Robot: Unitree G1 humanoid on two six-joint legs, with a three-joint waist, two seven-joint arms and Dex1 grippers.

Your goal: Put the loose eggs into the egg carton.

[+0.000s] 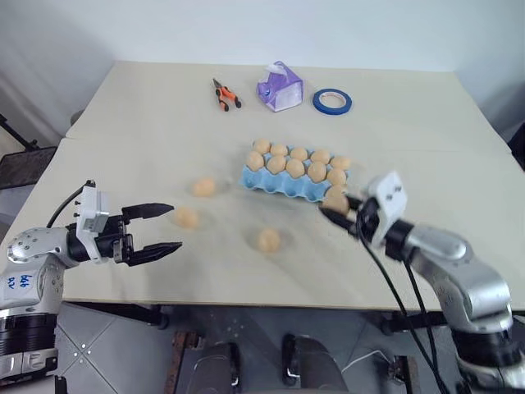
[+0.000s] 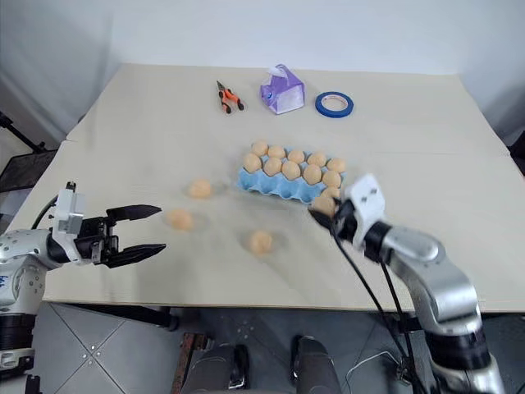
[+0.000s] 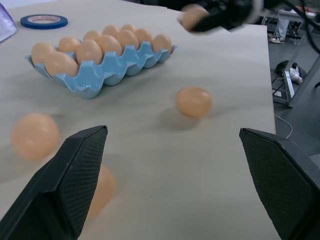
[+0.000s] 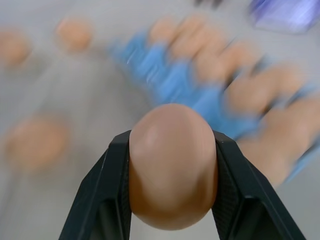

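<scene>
Left eye view: right gripper clamped on one egg, held just off the near right corner of the egg carton. Carton light blue, mid-table, back two rows filled with tan eggs, near row mostly empty. Three loose eggs on the table nearer than the carton, spread to its left: one near the carton's left end, one just beyond the left gripper, one in front of the carton. Left gripper hovering over the near left table edge, black fingers spread wide, nothing between them. Far side: orange-handled pliers, purple tissue pack, blue tape roll, side by side.

Left wrist view: two black fingers well apart, empty. One egg partly hidden behind a finger, another near it, a third out between fingers and carton. Carton beyond, right gripper with its egg past the carton's end.

Right wrist view: egg gripped between both fingers, carton blurred beyond.
</scene>
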